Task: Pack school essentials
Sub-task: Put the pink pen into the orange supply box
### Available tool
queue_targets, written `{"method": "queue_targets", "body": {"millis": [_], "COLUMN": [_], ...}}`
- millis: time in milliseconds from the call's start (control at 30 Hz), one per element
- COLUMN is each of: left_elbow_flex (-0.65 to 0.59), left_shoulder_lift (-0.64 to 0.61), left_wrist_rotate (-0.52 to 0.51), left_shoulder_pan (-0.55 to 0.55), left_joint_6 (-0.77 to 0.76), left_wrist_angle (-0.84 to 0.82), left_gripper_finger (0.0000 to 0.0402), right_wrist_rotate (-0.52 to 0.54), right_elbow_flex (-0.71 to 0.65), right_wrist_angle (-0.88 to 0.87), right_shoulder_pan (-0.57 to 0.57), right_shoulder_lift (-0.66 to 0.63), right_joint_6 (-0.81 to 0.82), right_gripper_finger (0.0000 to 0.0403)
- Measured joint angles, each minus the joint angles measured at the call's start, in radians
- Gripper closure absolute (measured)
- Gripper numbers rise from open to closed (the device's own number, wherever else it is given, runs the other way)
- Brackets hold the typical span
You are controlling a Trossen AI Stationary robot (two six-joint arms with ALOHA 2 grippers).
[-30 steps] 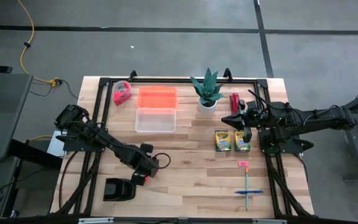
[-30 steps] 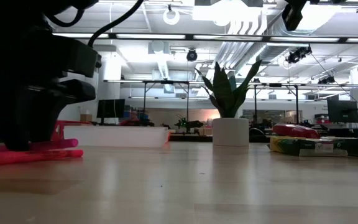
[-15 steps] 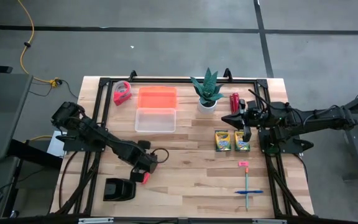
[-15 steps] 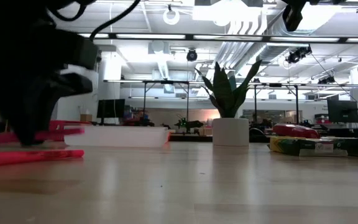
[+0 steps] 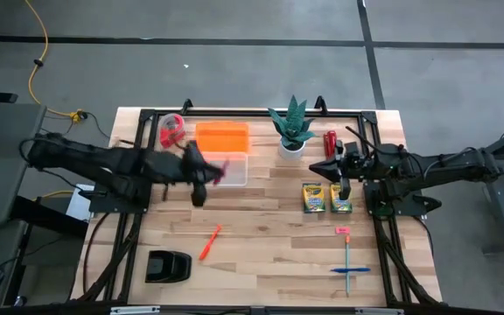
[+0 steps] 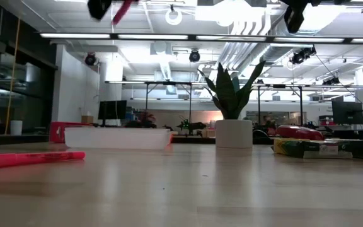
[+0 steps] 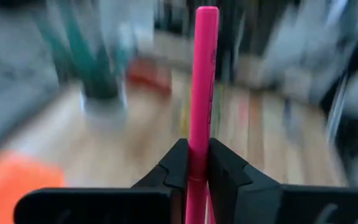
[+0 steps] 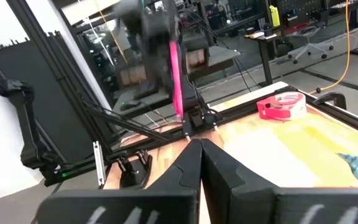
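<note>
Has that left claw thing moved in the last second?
Yes. The left gripper has swung from near the black object up to the clear box, carrying a pink stick.

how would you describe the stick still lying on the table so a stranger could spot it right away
Start at the wooden table seen from above and go to its near-left part, just past the squat black object. The thin orange-red stick lies there flat, at a slant and alone. Its twin is up in the left gripper, over the clear container.
</note>
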Motion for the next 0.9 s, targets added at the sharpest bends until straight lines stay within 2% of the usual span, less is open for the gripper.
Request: {"method": "queue_targets", "body": {"millis": [100, 233, 300, 467, 900], "left_elbow_flex": [-0.044, -0.15, -0.202, -0.273, -0.275], "left_shoulder_lift": [-0.07, -0.106, -0.105, -0.095, -0.095], "left_wrist_rotate": [-0.029, 0.002, 0.024, 0.039, 0.039], "left_shoulder_pan": [0.023, 0.031, 0.03, 0.03, 0.03], "left_joint_6": [0.06, 0.089, 0.082, 0.074, 0.074], "left_wrist_angle": [0.206, 0.459, 0.535, 0.607, 0.612], "left_gripper_finger": [0.0376, 0.0378, 0.0378, 0.0375, 0.0372], "right_wrist_rotate": [-0.001, -0.013, -0.026, -0.045, -0.045], "right_elbow_flex": [0.0, 0.0, 0.0, 0.0, 0.0], "right_wrist_angle": [0.05, 0.126, 0.162, 0.183, 0.186], "right_shoulder_pan": [0.0, 0.0, 0.0, 0.001, 0.001], "right_shoulder_lift": [0.036, 0.079, 0.096, 0.103, 0.102], "right_joint_6": [0.0, -0.014, -0.034, -0.043, -0.053], "right_gripper_finger": [0.0403, 0.0403, 0.0403, 0.0403, 0.0403]}}
